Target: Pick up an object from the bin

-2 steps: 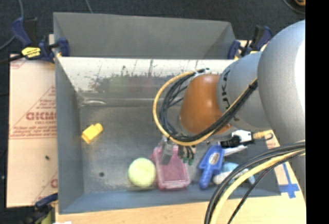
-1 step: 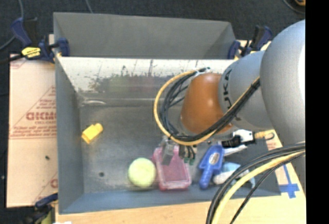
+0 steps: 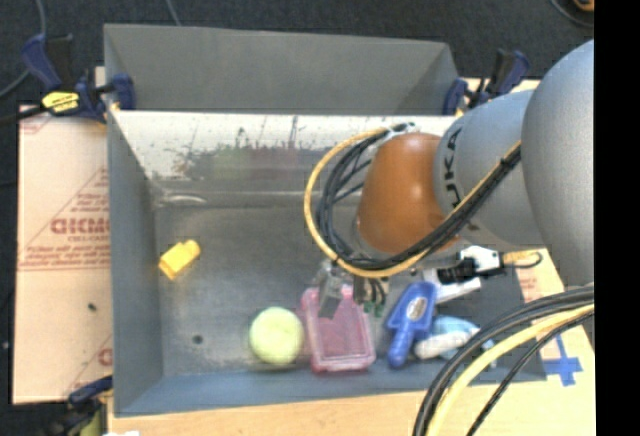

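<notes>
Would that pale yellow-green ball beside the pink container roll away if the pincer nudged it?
Probably: the pale yellow-green ball looks round and lies on the grey metal bin's flat floor, so a nudge would likely roll it. The pink see-through plastic container close on its right might block it that way.

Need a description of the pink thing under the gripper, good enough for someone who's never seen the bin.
Look in the grey bin, along its near wall, where a few things lie in a row. The pink thing sits just under the gripper, between a pale yellow-green ball and a blue plastic piece. It is the only pink, see-through, box-shaped one.
</notes>
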`<state>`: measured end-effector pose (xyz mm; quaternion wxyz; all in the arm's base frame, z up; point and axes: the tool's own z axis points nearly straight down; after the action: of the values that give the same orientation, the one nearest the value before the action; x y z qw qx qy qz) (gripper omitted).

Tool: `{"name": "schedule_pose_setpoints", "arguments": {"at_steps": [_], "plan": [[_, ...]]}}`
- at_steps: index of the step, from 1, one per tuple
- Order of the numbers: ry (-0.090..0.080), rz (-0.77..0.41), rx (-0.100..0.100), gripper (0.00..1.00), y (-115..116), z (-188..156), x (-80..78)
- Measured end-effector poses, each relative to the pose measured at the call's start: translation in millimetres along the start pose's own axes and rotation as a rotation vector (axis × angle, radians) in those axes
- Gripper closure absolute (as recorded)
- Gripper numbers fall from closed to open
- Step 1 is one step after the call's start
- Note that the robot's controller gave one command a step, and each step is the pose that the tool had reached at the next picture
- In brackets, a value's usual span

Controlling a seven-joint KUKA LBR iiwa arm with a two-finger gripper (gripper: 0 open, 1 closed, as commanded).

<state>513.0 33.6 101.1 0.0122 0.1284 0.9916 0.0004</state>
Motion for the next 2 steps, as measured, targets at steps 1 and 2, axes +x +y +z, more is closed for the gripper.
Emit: {"name": "schedule_pose_setpoints", "arguments": {"at_steps": [1,2], "plan": [[0.000,-0.002,0.000,1.00,0.3,-14.4,-0.8],[0.001,-0.003,0.000,1.00,0.2,-23.1,-0.6]]}}
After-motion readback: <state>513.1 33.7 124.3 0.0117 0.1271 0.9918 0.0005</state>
